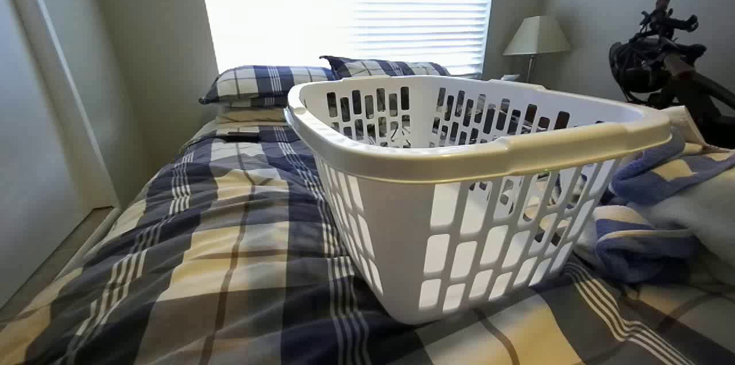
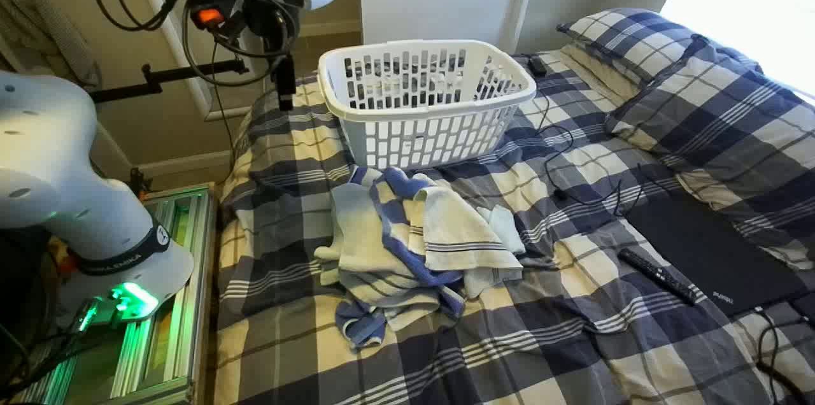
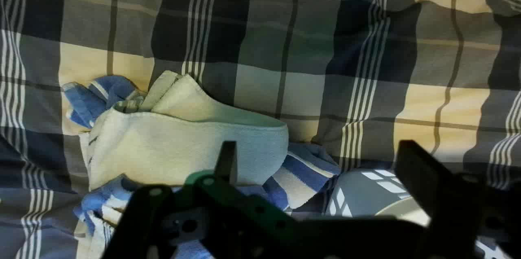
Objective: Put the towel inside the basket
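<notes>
The towel [image 2: 363, 227], most likely the plain pale cloth, lies on plaid bedding [image 2: 484, 354], crumpled together with blue-striped towelling [image 2: 398, 241] and a cream cloth with thin dark stripes [image 2: 468, 227]. It is outside the white slotted basket [image 2: 426, 112], which stands upright near the cloths; whether the cloths and the basket touch cannot be told. The gripper [image 3: 317, 147] hangs spread wide with nothing between its tips, well clear of the towel.

By the look of things, the task is at its start. The basket is in place, but the grasp, the lift, the carry over the rim and the release all remain.

The gripper's dark body blocks the lower part of the wrist view, covering some of the cloths and much of the basket, which the frame also cuts off. In an exterior view facing a bright window [image 1: 413, 26], the gripper does not appear, and the cloths sit partly behind the basket and run off the right edge. The basket's floor is hidden in both exterior views, so anything lying low inside would go unseen. The folds overlap so closely that the towel's full outline is hard to trace.
</notes>
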Robot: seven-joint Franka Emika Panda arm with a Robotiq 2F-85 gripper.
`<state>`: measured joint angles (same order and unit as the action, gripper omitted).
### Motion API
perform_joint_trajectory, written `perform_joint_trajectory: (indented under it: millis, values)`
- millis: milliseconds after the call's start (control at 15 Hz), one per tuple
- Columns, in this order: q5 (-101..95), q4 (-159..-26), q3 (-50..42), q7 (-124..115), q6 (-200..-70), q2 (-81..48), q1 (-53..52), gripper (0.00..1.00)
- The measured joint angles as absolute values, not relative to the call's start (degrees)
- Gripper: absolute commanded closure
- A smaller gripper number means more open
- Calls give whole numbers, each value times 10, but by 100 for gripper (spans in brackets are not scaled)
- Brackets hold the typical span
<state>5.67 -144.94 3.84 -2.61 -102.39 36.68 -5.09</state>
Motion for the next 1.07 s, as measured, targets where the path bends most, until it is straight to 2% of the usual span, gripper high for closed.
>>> perform_joint_trajectory:
  millis: [733,1067]
  values:
    - [56,-1449,36,-26,-1032,365,-47,0]
    - [36,-1450,0,23,-1135,325,-20,0]
